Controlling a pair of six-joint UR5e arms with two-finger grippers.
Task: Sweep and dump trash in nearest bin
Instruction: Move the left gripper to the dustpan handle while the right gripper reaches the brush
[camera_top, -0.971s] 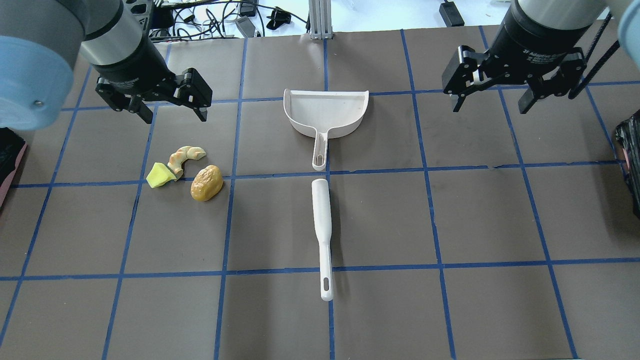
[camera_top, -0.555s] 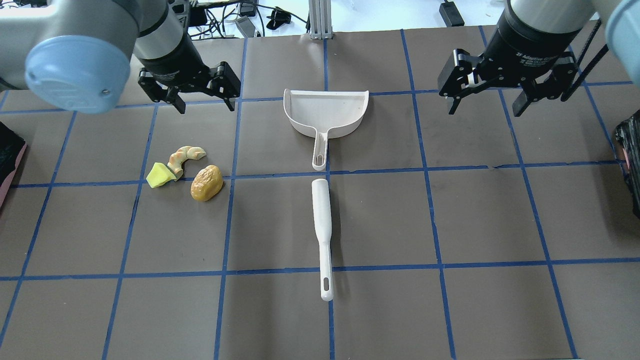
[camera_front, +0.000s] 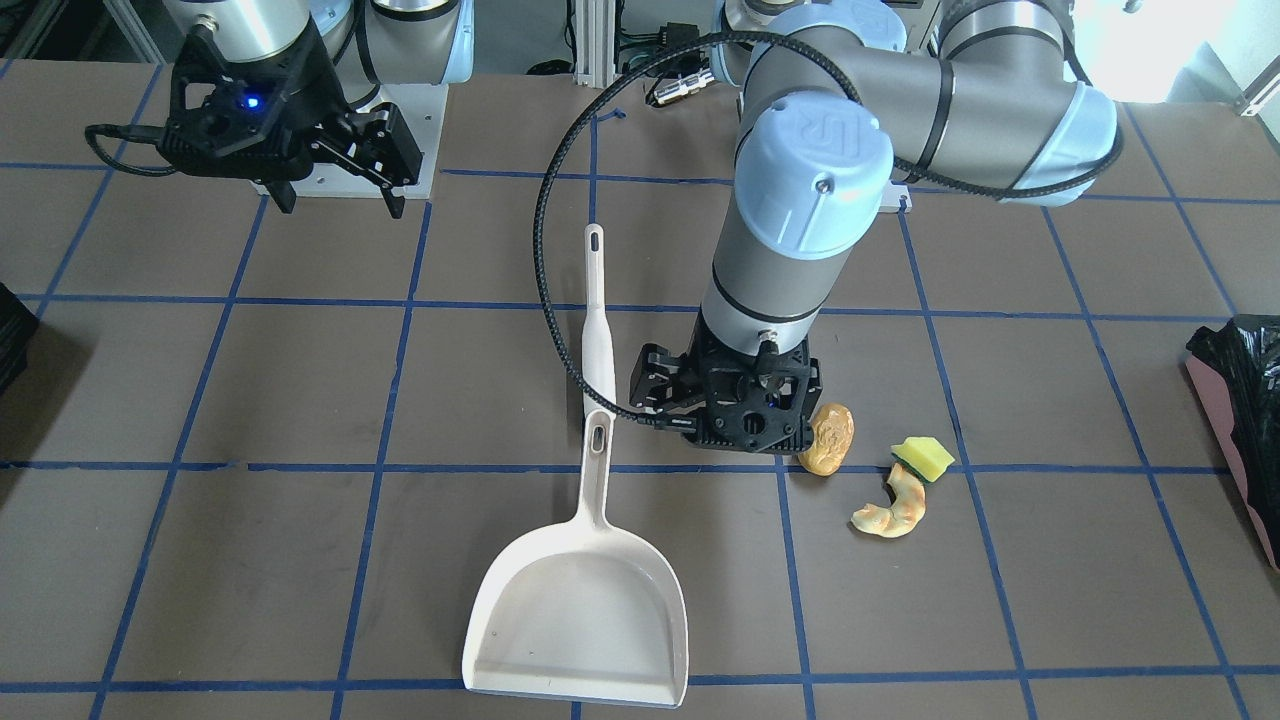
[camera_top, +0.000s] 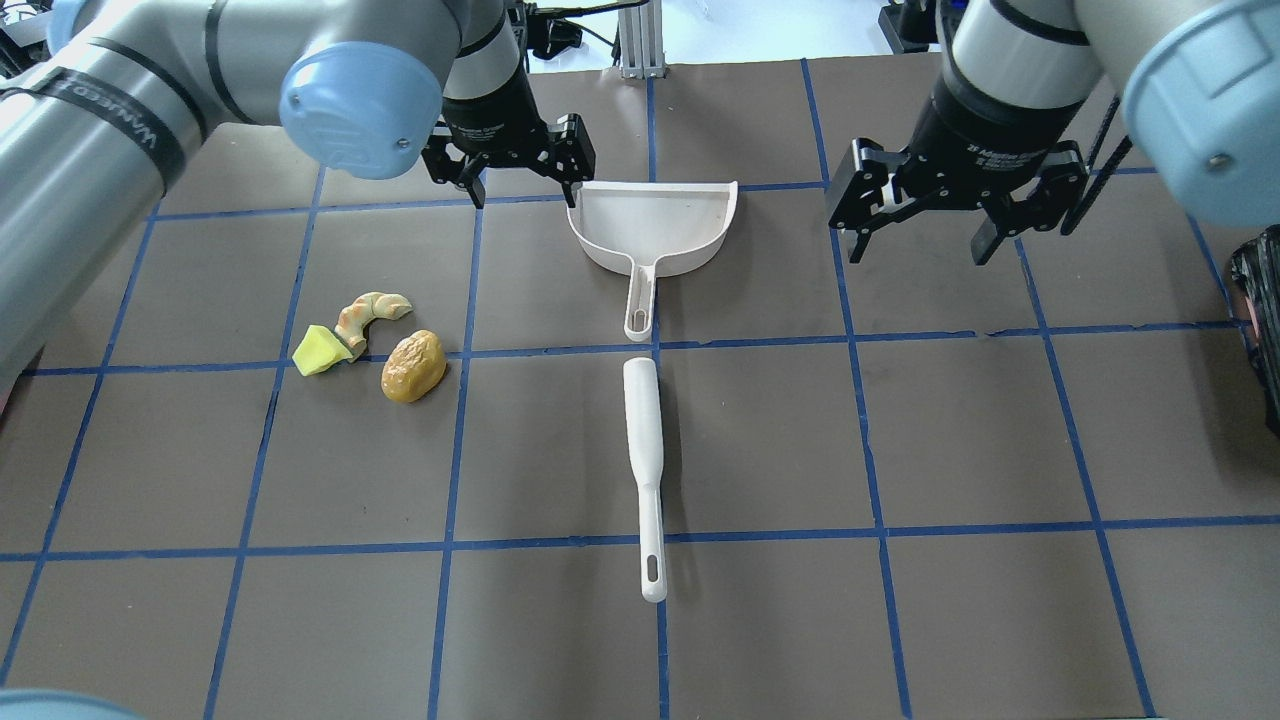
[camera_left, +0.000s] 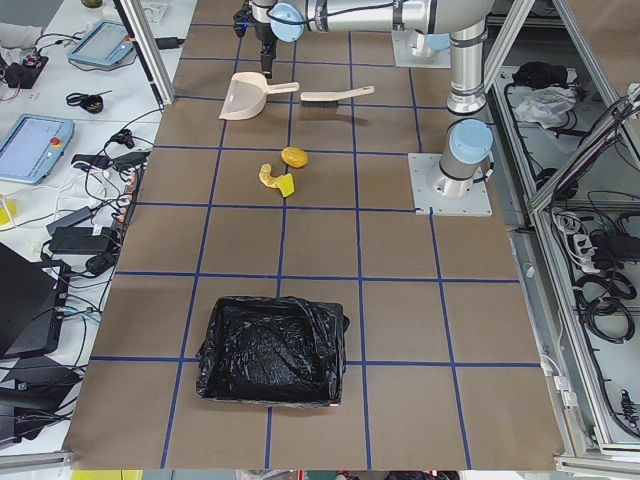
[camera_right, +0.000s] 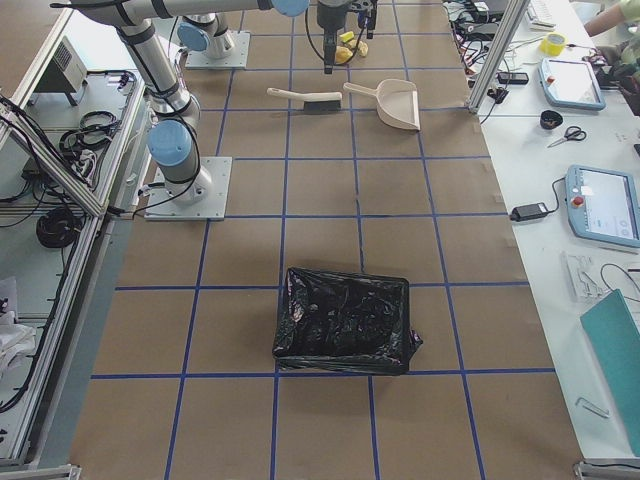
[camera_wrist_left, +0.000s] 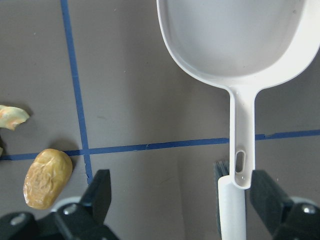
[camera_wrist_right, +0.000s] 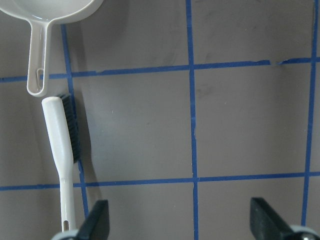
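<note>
The trash lies left of centre: a tan potato-like lump (camera_top: 413, 366), a yellow sponge wedge (camera_top: 320, 351) and a curled pastry piece (camera_top: 370, 312). They also show in the front view as lump (camera_front: 827, 438), sponge (camera_front: 924, 458) and pastry (camera_front: 893, 510). My left gripper (camera_top: 525, 192) is open and empty, hovering by the left rim of the white dustpan (camera_top: 652, 225). Its wrist view shows the lump (camera_wrist_left: 47, 177) at lower left. My right gripper (camera_top: 918, 250) is open and empty, right of the dustpan. The pink-sided, black-bagged bin (camera_front: 1240, 400) stands at the table's end on my left.
A white brush (camera_top: 645, 450) lies in line with the dustpan handle, bristles facing down. A second black-bagged container (camera_top: 1262, 330) sits at the right edge. Cables and devices lie beyond the table's far edge. The mat has a blue tape grid.
My left arm has swung right, from above the trash to the dustpan's left rim. My right gripper has shifted left and slightly nearer. Both stayed open. The objects have not moved.
</note>
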